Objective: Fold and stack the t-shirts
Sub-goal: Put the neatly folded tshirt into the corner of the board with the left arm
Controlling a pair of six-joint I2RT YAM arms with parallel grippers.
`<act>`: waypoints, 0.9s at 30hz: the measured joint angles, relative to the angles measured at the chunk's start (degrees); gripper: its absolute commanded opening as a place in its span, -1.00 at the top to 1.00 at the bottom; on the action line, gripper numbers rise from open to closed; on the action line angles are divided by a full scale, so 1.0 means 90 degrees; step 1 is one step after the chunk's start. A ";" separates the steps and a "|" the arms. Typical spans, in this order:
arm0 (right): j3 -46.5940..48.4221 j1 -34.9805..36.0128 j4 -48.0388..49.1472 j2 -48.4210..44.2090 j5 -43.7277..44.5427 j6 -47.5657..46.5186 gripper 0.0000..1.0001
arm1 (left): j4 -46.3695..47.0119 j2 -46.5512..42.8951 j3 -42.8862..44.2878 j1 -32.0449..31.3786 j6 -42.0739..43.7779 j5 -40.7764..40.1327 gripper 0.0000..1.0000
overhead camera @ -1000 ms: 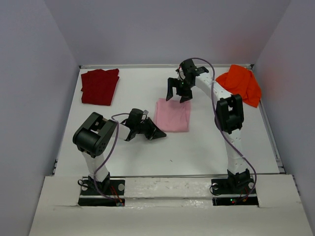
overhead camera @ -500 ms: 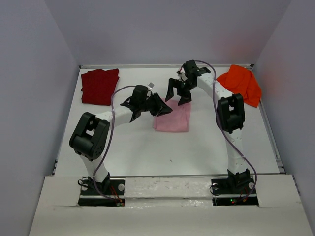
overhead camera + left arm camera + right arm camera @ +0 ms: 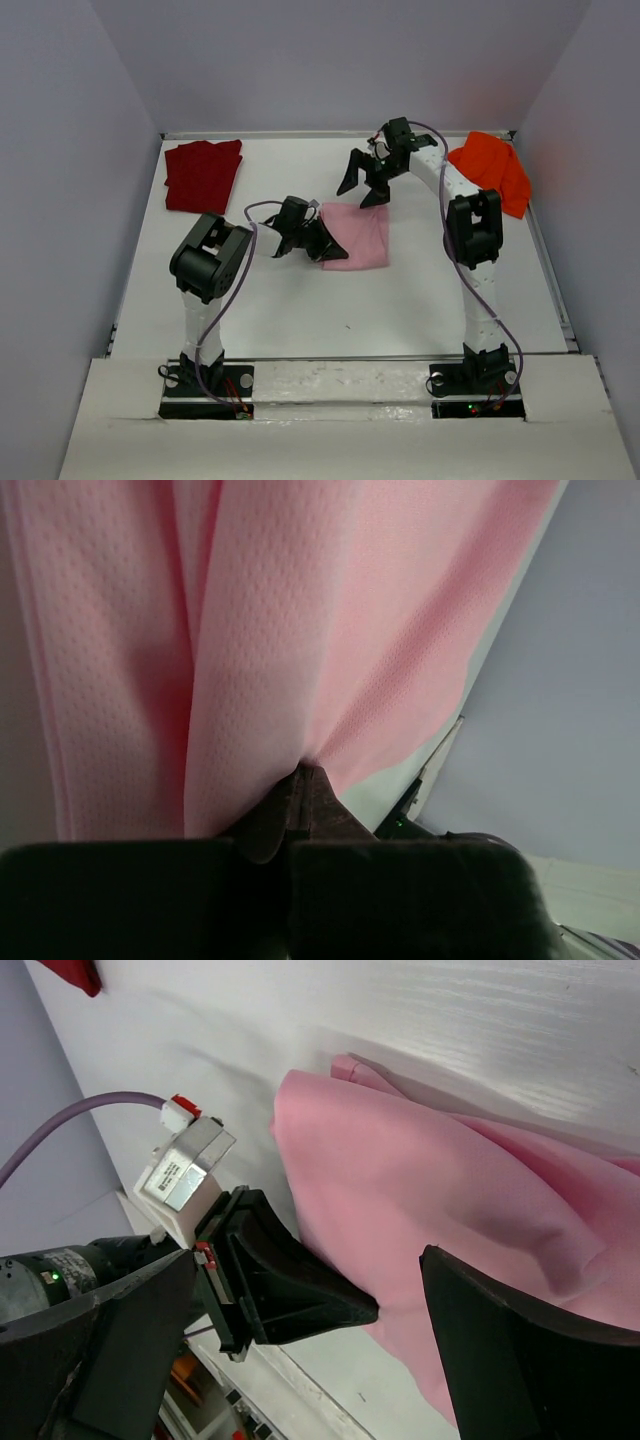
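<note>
While the left gripper point(image 3: 335, 252) is pinching its 9 o'clock edge, the light pink t-shirt point(image 3: 362, 232) is lying near the middle of the white table point(image 3: 300, 310), folded to a rough rectangle.

Item 1, light pink t-shirt: in the left wrist view the cloth point(image 3: 300, 630) is gathering into long creases that are running down to the pinch. In the right wrist view it point(image 3: 450, 1190) is lying rumpled, with one corner pointing toward 12 o'clock.

Item 2, left gripper: jaws are pressing fully together, with a bit of the pink hem caught between the fingers point(image 3: 300, 795). The arm is reaching in from 8 o'clock, and a purple cable point(image 3: 90, 1125) is trailing off its wrist.

Item 3, right gripper point(image 3: 362, 188): jaws are standing wide apart and gripping nothing. It is hanging just past the pink shirt's 12 o'clock edge with the fingers pointing down. Whether they are touching the cloth cannot be told.

Item 4, dark red t-shirt point(image 3: 203, 175): it is lying folded flat at 10 o'clock on the table, well apart from both grippers.

Item 5, bright orange t-shirt point(image 3: 492, 172): it is lying in a loose, unfolded heap at 2 o'clock, against the table's right rim, beside the right arm's upper link.
</note>
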 measured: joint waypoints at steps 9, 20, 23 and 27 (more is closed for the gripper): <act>-0.0250 -0.0080 0.0355 -0.0041 -0.0442 0.0238 -0.99 | 0.0080 0.0112 0.0049 0.0000 -0.0046 0.0151 1.00; -0.1129 -0.0121 0.0772 -0.0049 -0.0804 0.0483 1.00 | -0.0010 0.0080 0.0049 -0.0002 -0.0053 0.0129 1.00; -0.1212 -0.0124 0.0860 -0.0066 -0.0811 0.0493 1.00 | -0.0049 0.0061 0.0049 -0.0002 -0.0053 0.0124 1.00; -0.1457 -0.0131 0.0891 -0.0131 -0.0712 0.0449 1.00 | -0.0107 0.0046 0.0049 -0.0002 -0.0053 0.0124 1.00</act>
